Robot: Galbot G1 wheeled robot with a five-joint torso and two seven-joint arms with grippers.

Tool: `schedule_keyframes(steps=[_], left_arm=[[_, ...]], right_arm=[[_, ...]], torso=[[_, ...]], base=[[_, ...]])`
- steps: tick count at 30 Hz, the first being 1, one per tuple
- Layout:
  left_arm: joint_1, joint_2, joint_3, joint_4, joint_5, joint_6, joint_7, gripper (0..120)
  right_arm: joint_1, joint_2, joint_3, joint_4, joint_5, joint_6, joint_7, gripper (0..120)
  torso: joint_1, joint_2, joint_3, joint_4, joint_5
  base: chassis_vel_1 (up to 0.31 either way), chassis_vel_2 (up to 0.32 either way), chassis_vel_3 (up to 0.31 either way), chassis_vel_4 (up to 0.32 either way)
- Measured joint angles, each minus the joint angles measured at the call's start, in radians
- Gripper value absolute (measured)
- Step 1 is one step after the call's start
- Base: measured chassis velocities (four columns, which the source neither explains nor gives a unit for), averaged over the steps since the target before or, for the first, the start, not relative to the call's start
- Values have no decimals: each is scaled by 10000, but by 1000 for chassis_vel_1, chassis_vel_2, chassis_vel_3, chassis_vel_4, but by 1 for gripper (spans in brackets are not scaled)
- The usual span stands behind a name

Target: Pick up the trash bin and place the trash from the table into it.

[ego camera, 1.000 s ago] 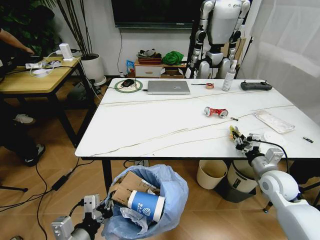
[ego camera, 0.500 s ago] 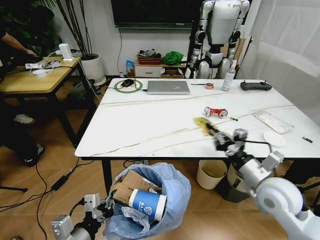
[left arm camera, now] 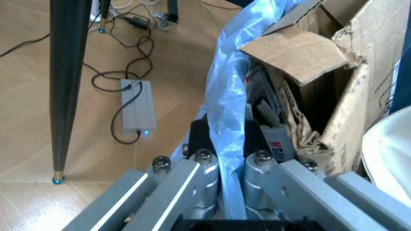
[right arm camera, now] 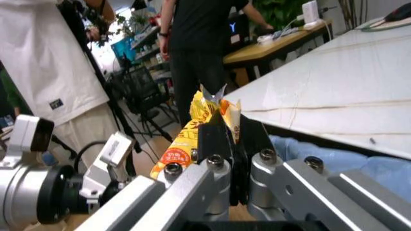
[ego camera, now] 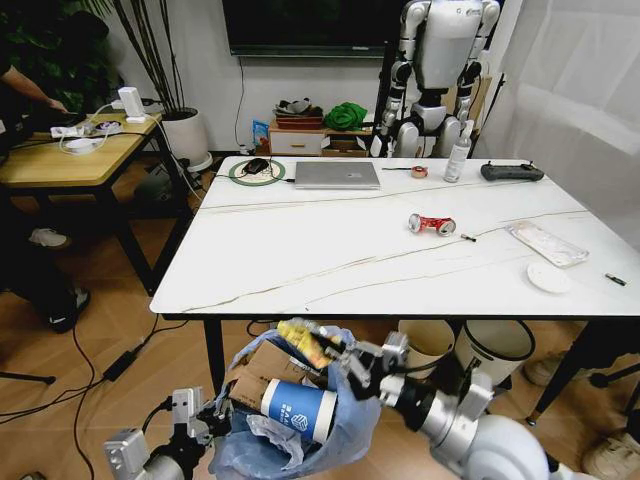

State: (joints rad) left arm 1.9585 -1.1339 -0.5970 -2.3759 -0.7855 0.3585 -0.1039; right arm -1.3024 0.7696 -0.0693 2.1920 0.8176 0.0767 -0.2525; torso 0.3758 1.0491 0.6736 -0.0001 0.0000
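While the table (ego camera: 300,250) still carries a crushed red can (ego camera: 431,224), a clear flat package (ego camera: 547,243) and a white round lid (ego camera: 548,277) toward its right side, the step in hand looks like the drop of one piece: a yellow wrapper (ego camera: 303,343) is poised over the trash bin (ego camera: 345,400). The bin hangs in front of the table's near edge, below the tabletop, its light-blue bag pinched at the rim by the left gripper (left arm camera: 231,159), which is closed on the plastic. Inside it lie brown cardboard (ego camera: 262,372) and a blue-white paper cup (ego camera: 298,410), near the rim. The right gripper (ego camera: 340,358) is clamped on the wrapper, whose crimped end sticks up between the fingers in the right wrist view (right arm camera: 215,113).

As I judge it, the next move calls for loosening that grip squarely above the bag's mouth, since the bin is already nearly full and a light wrapper could slide off the cup.

The bin's bottom is cut off by the head view's lower edge, and its depth cannot be made out.
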Motion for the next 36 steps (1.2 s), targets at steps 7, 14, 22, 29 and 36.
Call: schedule_keyframes(steps=[7, 14, 22, 29, 36], left_arm=[[-12, -7, 4, 20, -32, 26, -37, 0], [-13, 29, 40, 18, -42, 48, -60, 0], [-33, 75, 75, 26, -45, 57, -103, 0], [-52, 128, 96, 128, -54, 60, -162, 0], [28, 83, 8, 71, -32, 59, -136, 0]], right_arm=[[14, 195, -242, -441, -798, 33, -37, 5], [-47, 265, 104, -547, -897, 23, -12, 33], [-286, 161, 519, -285, -862, 10, 38, 58], [-212, 174, 1255, 285, -284, -113, 617, 85], [1417, 1047, 2969, -306, 1070, -1862, 3987, 100]], torso=[[0, 0, 0, -1, 0], [0, 0, 0, -1, 0], [0, 0, 0, -1, 1], [0, 0, 1, -2, -1], [2, 0, 3, 1, 1]], base=[[0, 0, 0, 0], [0, 0, 0, 0], [0, 0, 0, 0], [0, 0, 0, 0], [0, 0, 0, 0]])
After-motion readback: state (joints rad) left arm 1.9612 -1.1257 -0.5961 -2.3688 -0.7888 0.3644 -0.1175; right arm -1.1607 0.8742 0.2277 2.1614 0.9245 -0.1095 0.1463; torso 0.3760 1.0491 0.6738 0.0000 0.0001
